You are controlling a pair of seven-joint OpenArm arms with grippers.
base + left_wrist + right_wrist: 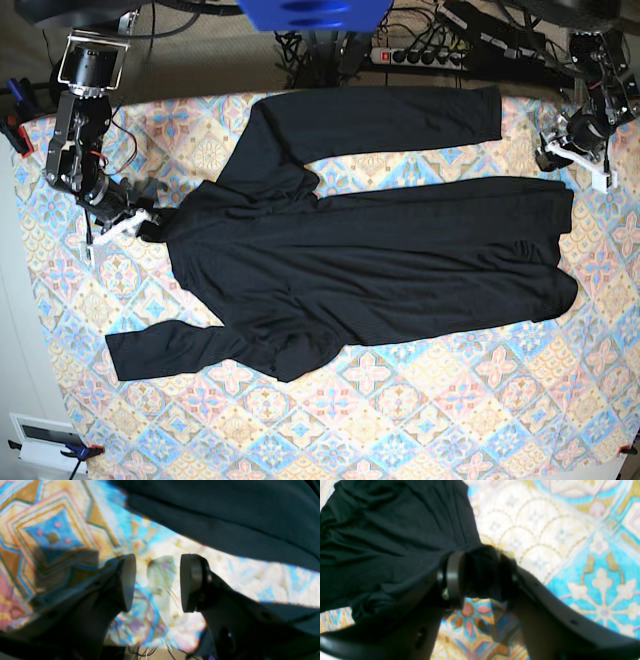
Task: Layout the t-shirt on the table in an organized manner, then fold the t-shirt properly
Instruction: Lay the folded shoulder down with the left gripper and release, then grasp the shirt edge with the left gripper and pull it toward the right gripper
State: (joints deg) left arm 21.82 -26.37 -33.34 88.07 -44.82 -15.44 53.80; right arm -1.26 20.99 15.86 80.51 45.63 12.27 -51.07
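My right gripper (480, 577) jaws are straddling a bunched t-shirt (370, 260) edge, grip unclear. Left gripper (158, 582) is hanging wide, empty. Fabric's thin, limp; my right jaws are at the shoulder end.

black arms, long black pads (128, 580)

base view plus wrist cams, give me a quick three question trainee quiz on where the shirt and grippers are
1. True or false: the left gripper is holding the t-shirt.
2. What sits between the right gripper jaws? A) black fabric B) bare tablecloth C) a cable
3. How many sleeves lie in sight on the table in the base view?

Key: 1 false, its jaws are open over the tablecloth; 2 A; 3 two.
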